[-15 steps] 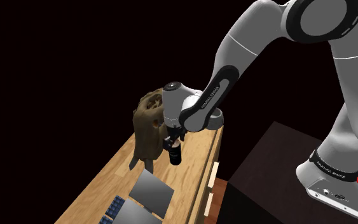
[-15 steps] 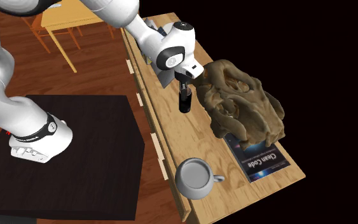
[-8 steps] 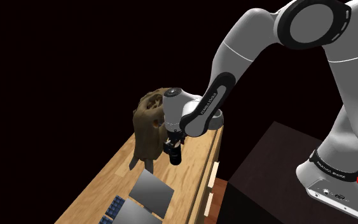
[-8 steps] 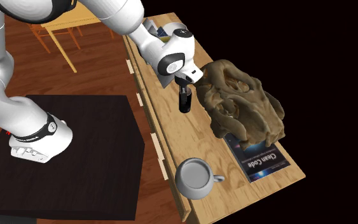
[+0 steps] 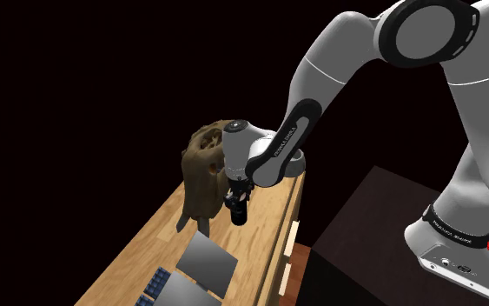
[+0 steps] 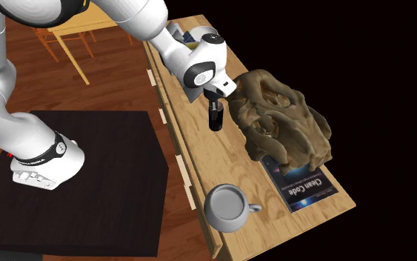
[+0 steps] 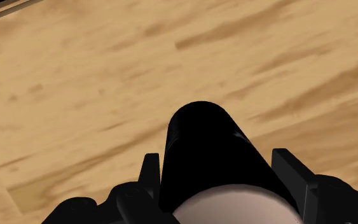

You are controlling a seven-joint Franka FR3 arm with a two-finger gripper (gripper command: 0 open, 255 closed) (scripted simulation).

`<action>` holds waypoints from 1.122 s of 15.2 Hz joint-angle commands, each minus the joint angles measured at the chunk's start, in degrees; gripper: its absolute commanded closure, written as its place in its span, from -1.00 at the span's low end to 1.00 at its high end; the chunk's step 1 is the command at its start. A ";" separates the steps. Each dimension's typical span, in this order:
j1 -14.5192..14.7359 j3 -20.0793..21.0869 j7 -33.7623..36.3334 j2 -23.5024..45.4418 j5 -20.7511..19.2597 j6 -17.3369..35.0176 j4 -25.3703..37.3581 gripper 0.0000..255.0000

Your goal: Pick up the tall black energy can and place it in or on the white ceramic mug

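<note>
The end effector (image 6: 215,111) sits over the black can (image 6: 215,121), which stands upright on the counter (image 6: 199,159), just beside a brown lumpy object (image 6: 284,126), on the second exterior view's left of it. The fingers (image 7: 290,175) flank the can closely; whether they clamp it cannot be told. The white mug (image 6: 227,206) stands well apart at the counter's near end, near a book (image 6: 303,187).

Beneath me the light wooden tabletop (image 7: 75,95) shows smooth, streaky grain with a faint sheen. The tall black can (image 7: 203,146) I look along is matt and smooth-walled. The brown lumpy mass (image 6: 284,126) looks rough, the white mug (image 6: 227,206) smooth.
</note>
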 commanded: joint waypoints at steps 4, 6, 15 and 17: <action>0.00 0.00 0.00 -0.01 0.00 0.00 0.00 1.00; 0.00 0.00 0.00 -0.01 0.00 0.00 0.00 1.00; -1.61 2.11 -1.48 -6.10 2.12 -4.54 -1.53 1.00; -1.94 2.56 -1.84 -7.39 2.64 -5.62 -1.74 1.00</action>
